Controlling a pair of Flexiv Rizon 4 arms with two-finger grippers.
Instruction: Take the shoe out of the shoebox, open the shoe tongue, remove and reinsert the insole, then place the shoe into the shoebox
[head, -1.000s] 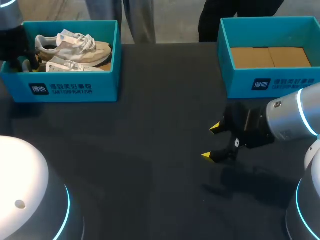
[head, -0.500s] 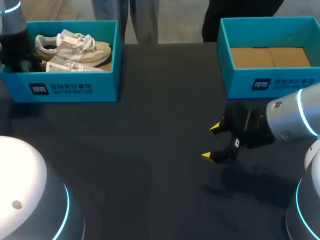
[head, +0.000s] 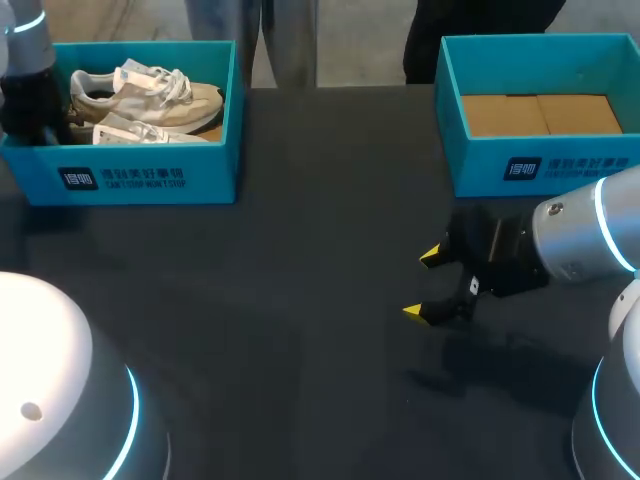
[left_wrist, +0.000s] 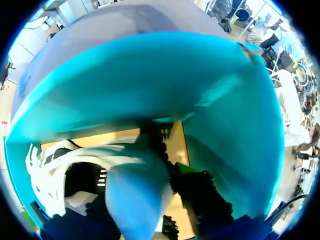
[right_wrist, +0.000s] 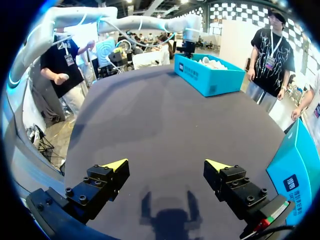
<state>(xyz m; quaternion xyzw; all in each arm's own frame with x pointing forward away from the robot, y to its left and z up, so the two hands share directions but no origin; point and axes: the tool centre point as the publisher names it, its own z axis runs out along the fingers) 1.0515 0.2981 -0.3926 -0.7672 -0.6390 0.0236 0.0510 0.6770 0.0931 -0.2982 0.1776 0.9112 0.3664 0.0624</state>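
Dark tabletop (head: 300, 330) carries the teal shoebox (head: 150, 178), and the pale shoe (head: 150, 100) lies inside it, laces up, not yet lifted out. At the shoebox's end farthest from the other arm, the left gripper (head: 35, 110) sits down inside, beside the shoe's heel; whether it is open or closed cannot be told. Well apart from the shoebox, the right gripper (head: 423, 284) hovers over the table, jaws spread wide and empty, near a second teal box (head: 540, 165). The task looks barely begun: removal, tongue, insole and return all remain.
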